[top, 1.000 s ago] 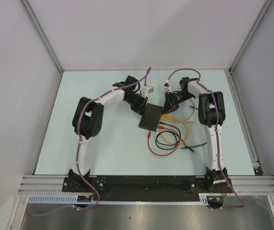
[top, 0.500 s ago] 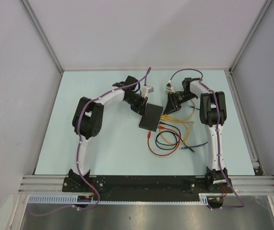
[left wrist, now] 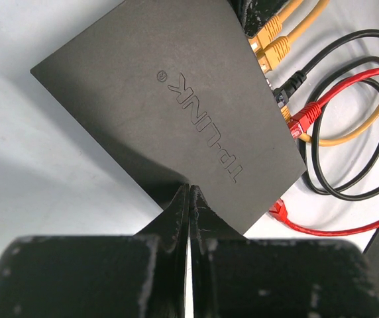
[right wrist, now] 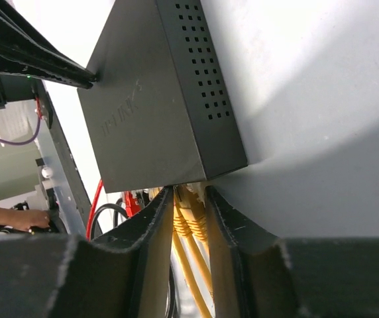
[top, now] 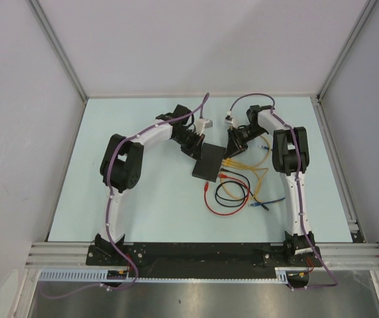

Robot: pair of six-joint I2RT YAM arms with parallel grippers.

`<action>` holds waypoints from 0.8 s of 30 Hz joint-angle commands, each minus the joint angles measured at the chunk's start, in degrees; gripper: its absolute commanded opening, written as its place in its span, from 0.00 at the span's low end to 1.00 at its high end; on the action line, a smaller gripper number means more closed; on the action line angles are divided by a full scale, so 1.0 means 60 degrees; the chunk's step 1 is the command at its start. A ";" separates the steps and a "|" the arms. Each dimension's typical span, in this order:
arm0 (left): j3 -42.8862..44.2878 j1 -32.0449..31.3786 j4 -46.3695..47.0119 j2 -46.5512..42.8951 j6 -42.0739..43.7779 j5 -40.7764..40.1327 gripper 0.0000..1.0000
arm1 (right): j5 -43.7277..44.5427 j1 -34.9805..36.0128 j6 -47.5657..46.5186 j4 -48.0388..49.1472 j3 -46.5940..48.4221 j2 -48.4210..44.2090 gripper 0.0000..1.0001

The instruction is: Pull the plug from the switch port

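Note:
The switch (top: 208,163) is a flat black box lying mid-table, also seen in the left wrist view (left wrist: 176,99) and the right wrist view (right wrist: 156,112). My left gripper (top: 200,147) (left wrist: 189,189) is shut, holding nothing, its tips resting on the switch's left long edge. Two yellow plugs (right wrist: 191,218) (left wrist: 272,43) sit side by side in the ports at one end of the row. My right gripper (top: 230,154) (right wrist: 189,192) has its fingers (right wrist: 156,218) pressed against the sides of this pair, tips right at the port edge. A black plug (left wrist: 289,86) and a red plug (left wrist: 303,119) occupy neighbouring ports.
Yellow, black and red cables (top: 232,192) loop on the table in front of the switch, between it and the right arm. Blue-tipped cable ends (top: 261,207) lie near the right arm. A small grey part (top: 205,123) lies behind the left gripper. Aluminium frame rails edge the table.
My right gripper's jaws have narrowed onto the yellow plugs, and the right wrist has shifted slightly. The left arm and the switch have not moved.

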 commanded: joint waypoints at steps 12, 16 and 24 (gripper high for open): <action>0.0125 -0.0114 0.0019 0.0278 0.0293 -0.0648 0.01 | 0.2409 0.0256 -0.2231 -0.2283 0.1724 0.1361 0.01; 0.0066 -0.0114 0.0049 0.0249 0.0293 -0.0633 0.01 | 0.3198 0.0227 -0.2378 -0.2325 0.1781 0.1008 0.00; 0.0096 -0.0114 0.0107 0.0278 0.0323 -0.0545 0.01 | 0.3743 -0.0037 -0.3636 -0.3426 0.2252 0.0863 0.00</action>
